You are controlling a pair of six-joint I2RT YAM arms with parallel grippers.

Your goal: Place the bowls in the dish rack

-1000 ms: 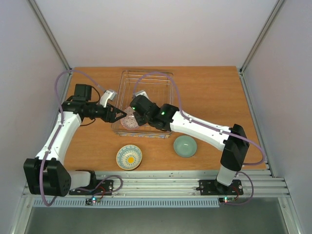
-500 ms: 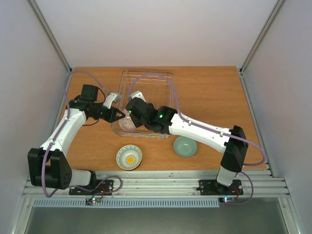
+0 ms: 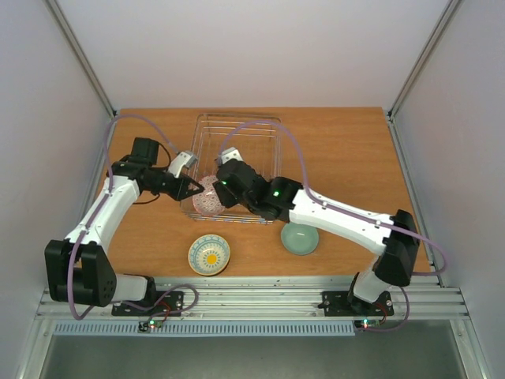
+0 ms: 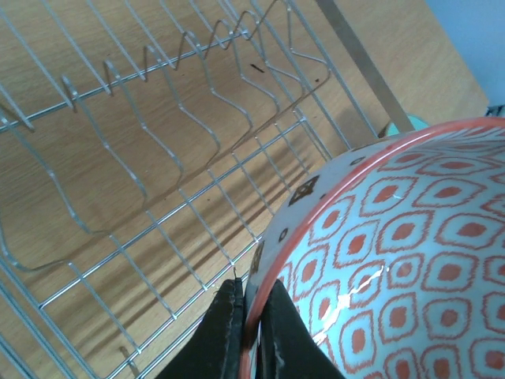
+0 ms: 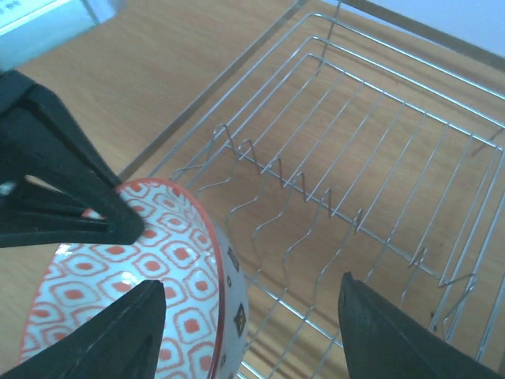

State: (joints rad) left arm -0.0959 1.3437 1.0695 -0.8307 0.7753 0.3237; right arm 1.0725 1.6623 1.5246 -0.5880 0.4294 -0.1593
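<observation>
A red-patterned bowl [image 3: 207, 195] is held in the air over the near left corner of the dish rack [image 3: 237, 126]. My left gripper [image 3: 194, 188] is shut on its rim, one finger inside and one outside; the left wrist view shows the rim pinched between the black fingers [image 4: 229, 332] with the bowl [image 4: 394, 253] over the rack wires [image 4: 158, 158]. My right gripper [image 5: 251, 288] stands open just right of the bowl [image 5: 134, 268], not touching it, above the rack's prongs [image 5: 355, 213]. A mint green bowl [image 3: 300, 237] and a cream-yellow bowl [image 3: 209, 254] sit on the table in front of the rack.
The right arm's forearm reaches across above the mint bowl toward the rack. The wooden table [image 3: 347, 150] is walled by white panels at left, right and back. A metal rail [image 3: 252, 296] runs along the near edge.
My left gripper has shut on the red-patterned bowl's rim. My right gripper, shut on the bowl a moment ago, has opened and drawn back slightly to the right.
</observation>
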